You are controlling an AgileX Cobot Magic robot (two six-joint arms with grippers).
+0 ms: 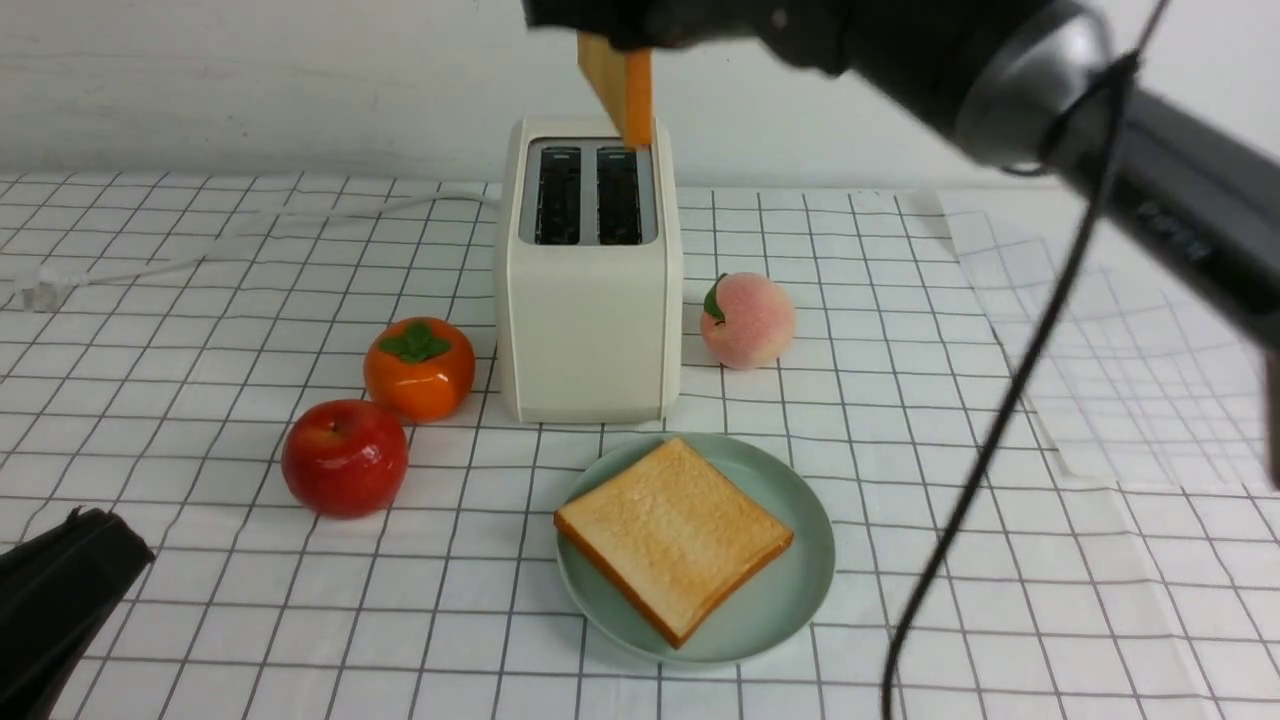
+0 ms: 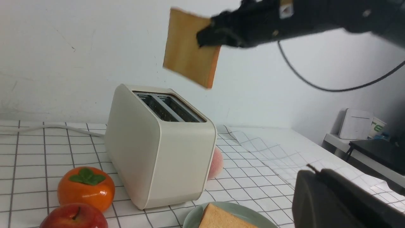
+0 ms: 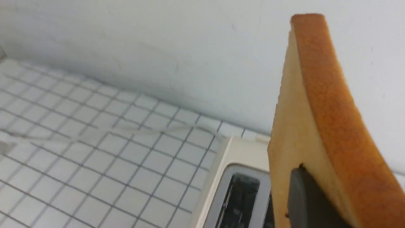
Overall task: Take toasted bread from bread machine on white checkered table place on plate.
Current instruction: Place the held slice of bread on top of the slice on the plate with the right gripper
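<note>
Clamping one toasted bread slice [image 2: 186,53], the right gripper [image 2: 211,35] holds it clear above the bread machine [image 1: 590,300], upper centre, so the slots cannot snag it before transfer to the plate [image 1: 812,560]. The left gripper [image 1: 70,575], lower left, is shut and empty.

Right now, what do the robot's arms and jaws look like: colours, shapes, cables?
Both arms are matt black. The right arm has a rounded, glossy dark-grey joint, a thin black cable hanging from it, and a small pale label near its jaws, which have flat dark-grey pads. The left arm shows only a blocky black end.
</note>
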